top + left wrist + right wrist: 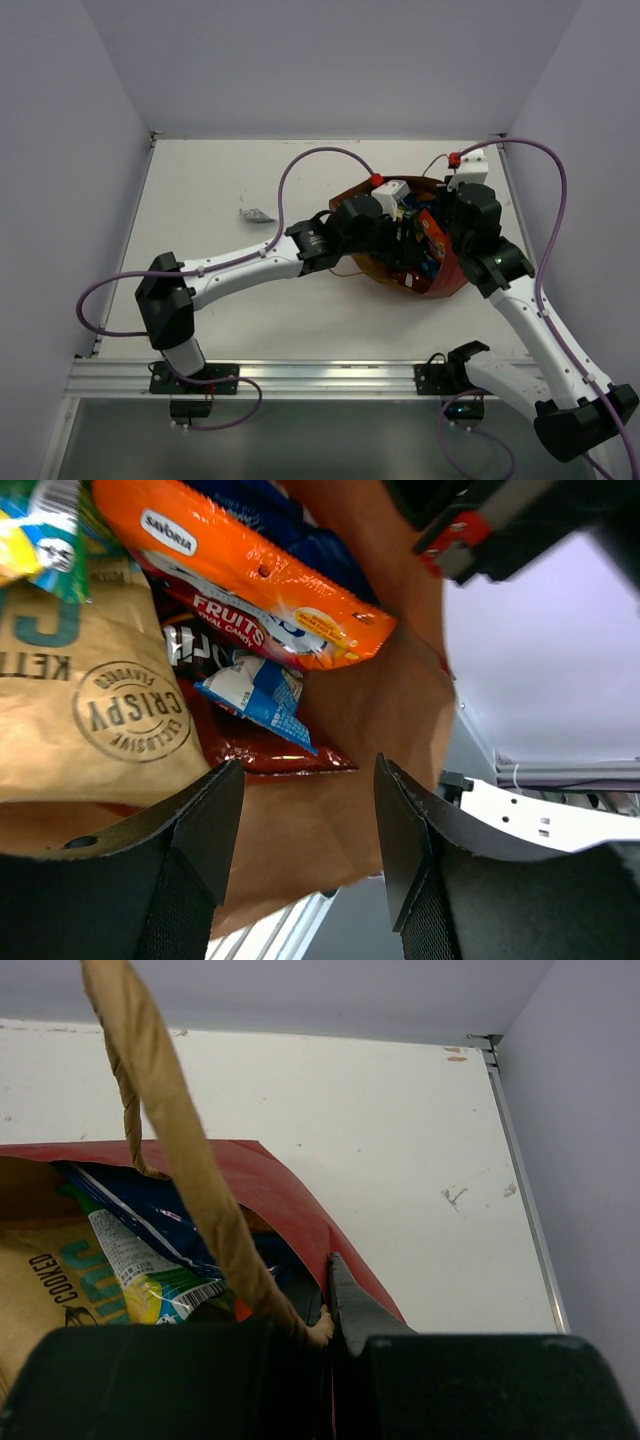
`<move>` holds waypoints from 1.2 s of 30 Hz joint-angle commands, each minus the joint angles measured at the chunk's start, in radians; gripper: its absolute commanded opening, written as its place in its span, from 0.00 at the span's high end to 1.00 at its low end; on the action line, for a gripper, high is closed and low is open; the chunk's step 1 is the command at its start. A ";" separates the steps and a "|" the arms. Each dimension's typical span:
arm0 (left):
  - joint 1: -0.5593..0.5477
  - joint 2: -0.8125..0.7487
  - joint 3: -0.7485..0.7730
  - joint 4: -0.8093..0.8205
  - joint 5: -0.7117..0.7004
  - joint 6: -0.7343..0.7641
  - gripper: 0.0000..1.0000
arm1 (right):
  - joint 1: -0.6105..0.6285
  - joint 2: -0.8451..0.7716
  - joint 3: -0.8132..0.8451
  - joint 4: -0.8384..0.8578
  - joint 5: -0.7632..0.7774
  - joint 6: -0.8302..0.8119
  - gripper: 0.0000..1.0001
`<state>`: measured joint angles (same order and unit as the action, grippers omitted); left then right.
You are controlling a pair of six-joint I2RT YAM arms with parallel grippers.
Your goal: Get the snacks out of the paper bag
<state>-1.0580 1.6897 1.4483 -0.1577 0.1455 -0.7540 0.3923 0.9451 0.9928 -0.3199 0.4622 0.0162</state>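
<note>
The paper bag (pixel 372 266), red outside and brown inside, stands open-topped at the table's right. My left gripper (pixel 308 772) is open and empty inside it, above the brown inner wall (pixel 330 820); it also shows in the top view (pixel 392 226). Ahead of it lie snacks: an orange packet (pixel 250 570), a tan bag (pixel 90 710), a small blue pack (pixel 255 690) and a red bag (pixel 270 752). My right gripper (pixel 333 1295) is shut on the bag's red rim (pixel 280 1195), next to a loop handle (pixel 170 1130). A blue packet (pixel 150 1210) shows inside.
A small grey scrap (pixel 257 214) lies on the white table (pixel 200 180) left of the bag. Lilac walls close the back and sides. A metal rail (pixel 300 375) runs along the near edge.
</note>
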 commanded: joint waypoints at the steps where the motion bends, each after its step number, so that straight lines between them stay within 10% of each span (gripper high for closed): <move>1: -0.020 0.046 0.073 -0.020 0.005 -0.053 0.40 | 0.000 -0.017 0.035 0.127 0.018 0.021 1.00; 15: -0.030 0.195 0.138 -0.026 -0.030 -0.090 0.46 | 0.000 -0.031 -0.002 0.127 0.004 0.060 1.00; 21: -0.020 0.208 0.155 -0.046 -0.066 -0.085 0.91 | 0.000 -0.039 -0.017 0.125 0.004 0.065 1.00; 36: 0.136 -0.324 0.097 -0.287 -0.141 0.077 1.00 | 0.000 -0.106 -0.049 0.101 0.056 0.045 1.00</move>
<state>-1.0016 1.5314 1.5620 -0.3946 0.0498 -0.7387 0.3927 0.8726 0.9329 -0.2909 0.4702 0.0525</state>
